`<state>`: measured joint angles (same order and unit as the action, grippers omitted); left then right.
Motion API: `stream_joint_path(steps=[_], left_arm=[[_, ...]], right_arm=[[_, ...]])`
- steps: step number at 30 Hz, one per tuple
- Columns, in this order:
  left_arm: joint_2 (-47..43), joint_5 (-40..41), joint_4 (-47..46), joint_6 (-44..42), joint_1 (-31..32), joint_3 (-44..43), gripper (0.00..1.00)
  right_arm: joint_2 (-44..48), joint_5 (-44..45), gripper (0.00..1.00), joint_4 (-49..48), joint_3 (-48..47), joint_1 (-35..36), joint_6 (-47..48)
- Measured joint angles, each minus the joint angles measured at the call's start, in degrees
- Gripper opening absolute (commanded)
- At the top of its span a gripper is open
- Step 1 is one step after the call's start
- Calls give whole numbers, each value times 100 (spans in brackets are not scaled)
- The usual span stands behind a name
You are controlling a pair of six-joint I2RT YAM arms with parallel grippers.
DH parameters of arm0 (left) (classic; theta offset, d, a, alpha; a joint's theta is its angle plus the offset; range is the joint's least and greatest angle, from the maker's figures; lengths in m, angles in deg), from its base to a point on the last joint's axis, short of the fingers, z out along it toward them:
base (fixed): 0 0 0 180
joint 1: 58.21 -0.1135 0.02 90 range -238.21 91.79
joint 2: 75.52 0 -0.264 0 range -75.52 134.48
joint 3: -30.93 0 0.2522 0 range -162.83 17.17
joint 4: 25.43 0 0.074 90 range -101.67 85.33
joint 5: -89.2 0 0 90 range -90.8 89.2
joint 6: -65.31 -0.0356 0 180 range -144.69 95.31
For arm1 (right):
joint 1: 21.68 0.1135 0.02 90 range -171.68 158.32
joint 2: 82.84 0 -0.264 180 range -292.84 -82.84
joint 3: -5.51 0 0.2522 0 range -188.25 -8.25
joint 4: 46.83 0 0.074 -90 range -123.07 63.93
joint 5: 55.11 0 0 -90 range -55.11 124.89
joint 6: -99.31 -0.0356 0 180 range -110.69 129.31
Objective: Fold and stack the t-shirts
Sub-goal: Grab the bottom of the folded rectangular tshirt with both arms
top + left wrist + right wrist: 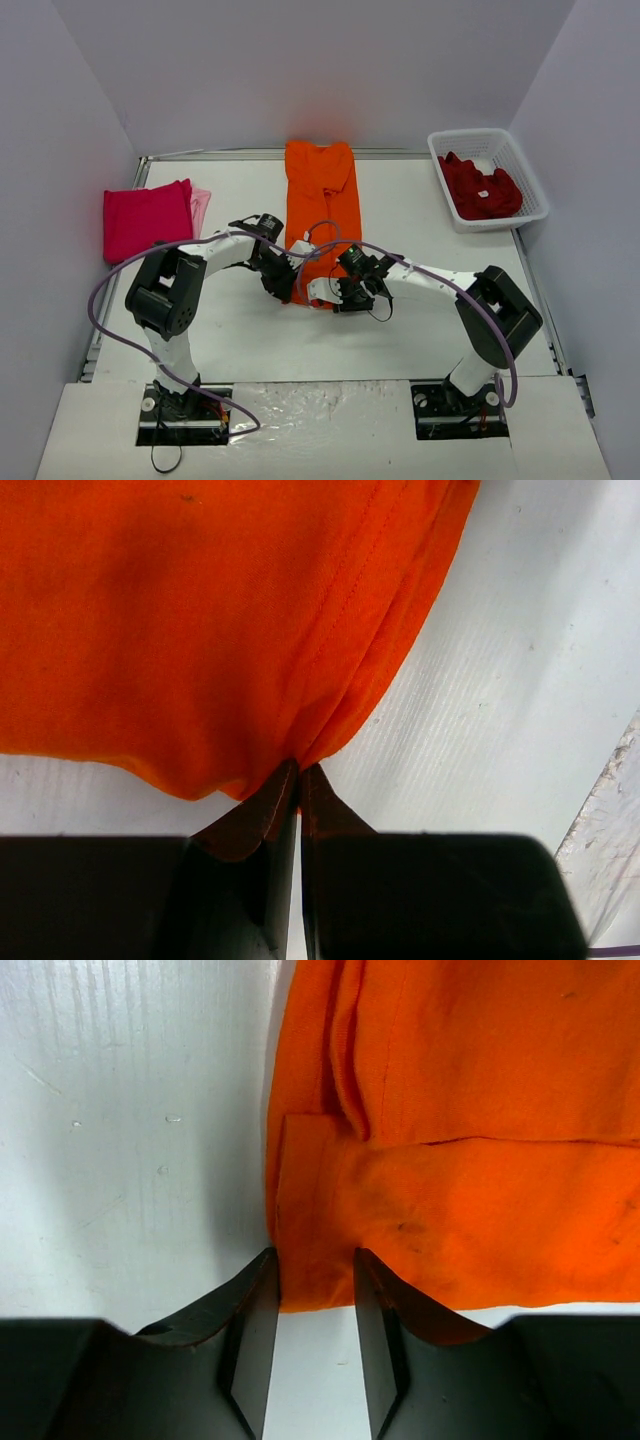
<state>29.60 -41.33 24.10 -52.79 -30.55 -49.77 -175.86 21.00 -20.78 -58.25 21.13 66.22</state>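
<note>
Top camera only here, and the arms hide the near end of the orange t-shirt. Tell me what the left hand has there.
Observer: The left wrist view shows the left hand shut, pinching a bunched bit of the orange t-shirt at its edge.
Operator: Now report the right hand.
Observer: In the right wrist view the right hand is open. Its jaws stand apart on either side of a corner of the shirt's hem, with the cloth between them not yet pinched.
</note>
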Motion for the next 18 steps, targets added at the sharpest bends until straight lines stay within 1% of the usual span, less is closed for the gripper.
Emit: stream_joint_path(steps=[1,2,5,6,8,18], left_arm=[[0,0,0,0,0,0,2],[0,0,0,0,0,0,2],[0,-2,2,-2,0,0,2],[0,-2,4,-2,0,2,2],[0,-4,9,-4,-2,0,2],[-37,-26,22,-17,-4,35,2]], right_arm=[[0,11,29,2,0,4,-7],[0,17,23,0,0,4,-9],[0,35,11,11,7,4,-35],[0,33,5,24,7,2,-44],[0,31,0,42,7,2,-48],[260,-352,0,494,4,-197,-96]])
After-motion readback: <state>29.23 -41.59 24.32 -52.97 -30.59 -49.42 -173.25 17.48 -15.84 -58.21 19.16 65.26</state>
